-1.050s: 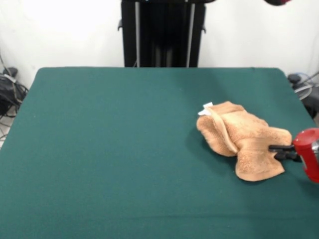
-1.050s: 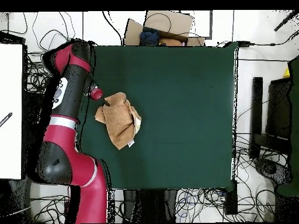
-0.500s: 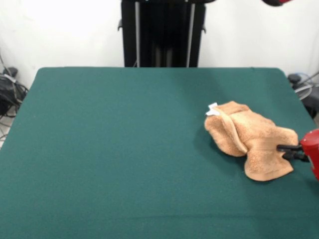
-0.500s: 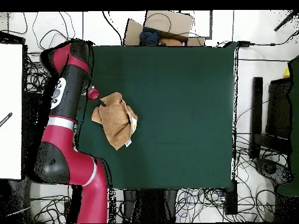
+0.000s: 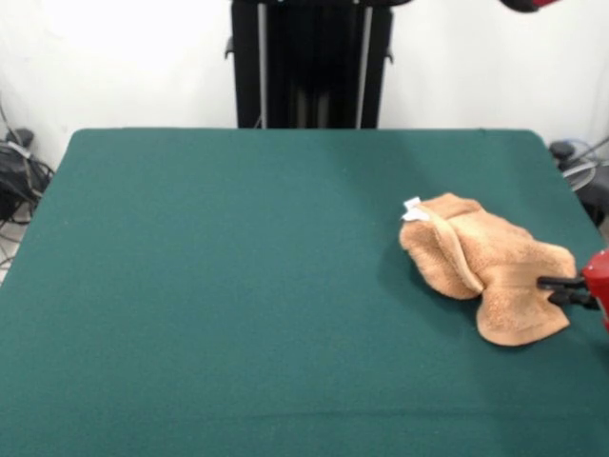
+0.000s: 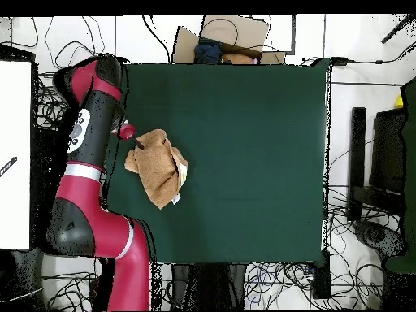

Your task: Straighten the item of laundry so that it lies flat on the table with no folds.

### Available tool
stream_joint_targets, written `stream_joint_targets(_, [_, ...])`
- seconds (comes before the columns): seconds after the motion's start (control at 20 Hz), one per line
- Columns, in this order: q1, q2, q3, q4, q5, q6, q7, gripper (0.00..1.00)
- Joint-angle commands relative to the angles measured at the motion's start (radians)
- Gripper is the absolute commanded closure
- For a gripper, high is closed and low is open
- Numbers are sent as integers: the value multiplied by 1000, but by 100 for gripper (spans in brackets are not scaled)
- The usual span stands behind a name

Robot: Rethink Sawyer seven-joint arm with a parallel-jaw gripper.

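Currently the towel (image 5: 485,276) lies crumpled on the table (image 5: 238,286), well over toward the right edge in the front view and about halfway between the near and far edges. It is not flat: one flap is folded over along a curved ridge running down the left part of the bundle, and the lower right part bulges out in a rounded lobe. A small white tag (image 5: 413,208) sticks out at the upper left corner of the cloth.

The gripper (image 5: 563,290) comes in from the right edge of the front view, lying low and nearly horizontal, its black fingers closed on the right-hand edge of the towel where the cloth bunches up against them. Only a slice of the red body behind the fingers shows.

In the overhead view the towel (image 6: 156,166) sits near the table's left edge, wholly on the tabletop, with the red arm (image 6: 88,162) alongside, off the table, and the gripper (image 6: 138,144) at the cloth's upper left corner.
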Motion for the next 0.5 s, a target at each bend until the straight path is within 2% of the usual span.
stream_joint_targets(0.05, [-19,-13,-137,-18,80,41,357,100])
stream_joint_targets(0.5, [-17,-13,-156,-13,110,52,385,100])
